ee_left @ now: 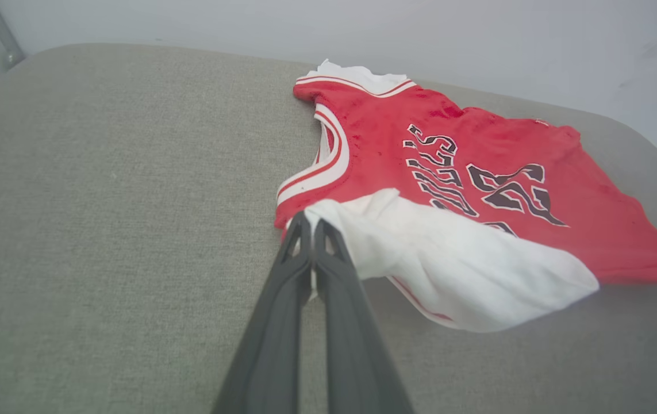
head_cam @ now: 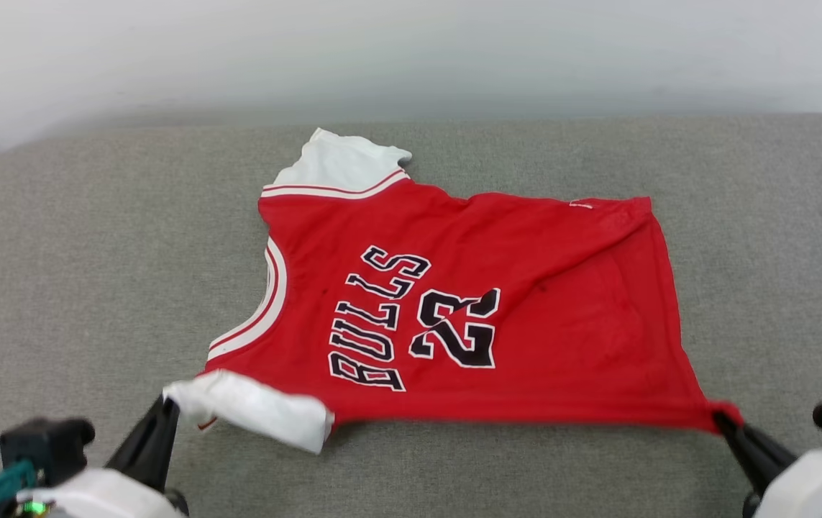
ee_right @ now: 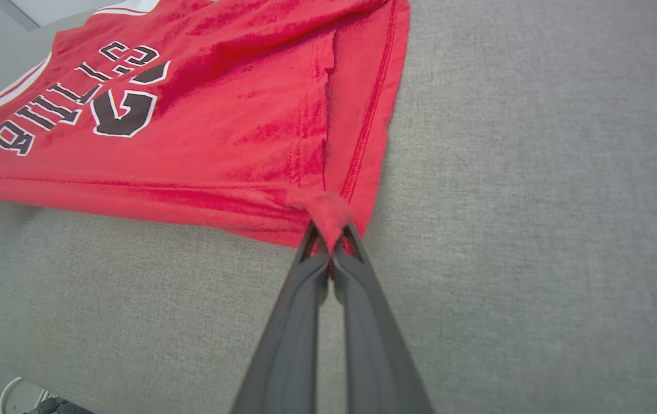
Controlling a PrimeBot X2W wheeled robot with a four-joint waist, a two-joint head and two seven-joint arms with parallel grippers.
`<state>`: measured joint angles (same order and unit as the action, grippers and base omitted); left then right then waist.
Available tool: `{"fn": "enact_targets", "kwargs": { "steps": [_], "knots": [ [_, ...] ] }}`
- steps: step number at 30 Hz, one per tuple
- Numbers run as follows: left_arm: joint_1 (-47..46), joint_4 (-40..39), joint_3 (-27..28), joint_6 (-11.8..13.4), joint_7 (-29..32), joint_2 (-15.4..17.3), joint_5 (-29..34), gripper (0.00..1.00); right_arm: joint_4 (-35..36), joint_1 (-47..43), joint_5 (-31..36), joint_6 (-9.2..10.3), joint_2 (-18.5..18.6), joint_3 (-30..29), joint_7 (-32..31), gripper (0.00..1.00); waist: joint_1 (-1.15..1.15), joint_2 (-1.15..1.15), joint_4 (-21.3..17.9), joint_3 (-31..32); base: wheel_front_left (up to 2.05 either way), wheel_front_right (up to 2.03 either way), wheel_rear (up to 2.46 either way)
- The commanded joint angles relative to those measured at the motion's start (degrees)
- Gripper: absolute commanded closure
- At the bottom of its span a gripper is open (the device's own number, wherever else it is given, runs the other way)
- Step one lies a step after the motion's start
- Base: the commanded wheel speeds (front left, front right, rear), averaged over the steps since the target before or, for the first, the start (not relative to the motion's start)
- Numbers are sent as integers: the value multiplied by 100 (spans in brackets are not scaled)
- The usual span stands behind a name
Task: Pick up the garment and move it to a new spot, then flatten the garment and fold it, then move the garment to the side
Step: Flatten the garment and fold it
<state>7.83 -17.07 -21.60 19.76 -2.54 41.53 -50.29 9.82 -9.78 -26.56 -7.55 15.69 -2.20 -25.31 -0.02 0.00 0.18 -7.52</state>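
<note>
**Though pinched at both near corners, limp cloth: handle by edges only**

Nearest: left gripper (head_cam: pixel 165 409) clenched on tip of near white sleeve (head_cam: pixel 252 411), fingertips pressed flat together on fabric. Opposite, right gripper (head_cam: pixel 725 423) clenched on near hem corner, red knit bunched between tips. Strung between them, near edge of red Bulls 23 jersey (head_cam: pixel 511 302) taut and well above grey upholstered cushion (head_cam: pixel 58 288). Rest lying chest-up on it, collar toward robot's left.

Judged thin, light, soft, zero stiffness. Probably grippy on upholstery, so dragging likely to wrinkle. Best grabbed at hems, cuffs or shoulder seams, two points at once, kept under tension.

Further back: diagonal creases near far hem corner, far sleeve (head_cam: pixel 342 164) crumpled. Nothing else seen on cushion. Beyond it, pale wall (head_cam: pixel 411 50) close behind, limiting room to shift away.
</note>
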Motion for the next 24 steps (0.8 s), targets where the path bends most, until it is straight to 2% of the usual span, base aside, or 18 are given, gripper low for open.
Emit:
{"fn": "enact_targets", "kwargs": {
  "steps": [1, 5, 14, 24],
  "knots": [
    [-232, 43, 11, -52, 43, 37, 29, 100, 20, 253, -2, 11, -24, -33, -26, 100, 2, 0, -12, -51, 0, 0, 0],
    [-940, 313, -93, -323, 138, -66, 98, 100, -227, 870, -46, 10, 3, 119, -148, 100, 2, 0, -23, -287, 0, 0, 0],
    [-2628, 1445, -357, -1051, 295, -462, 207, 100, -1214, 2417, -123, 9, 330, 639, -155, 100, 2, 0, 31, -1055, 0, 0, 0],
    [-3426, 2874, -640, -1649, 267, -1014, 58, 100, -2457, 3441, -315, 8, 507, 1339, 314, 100, 2, 0, 3, -1425, 0, 0, 0]
  ]
}}
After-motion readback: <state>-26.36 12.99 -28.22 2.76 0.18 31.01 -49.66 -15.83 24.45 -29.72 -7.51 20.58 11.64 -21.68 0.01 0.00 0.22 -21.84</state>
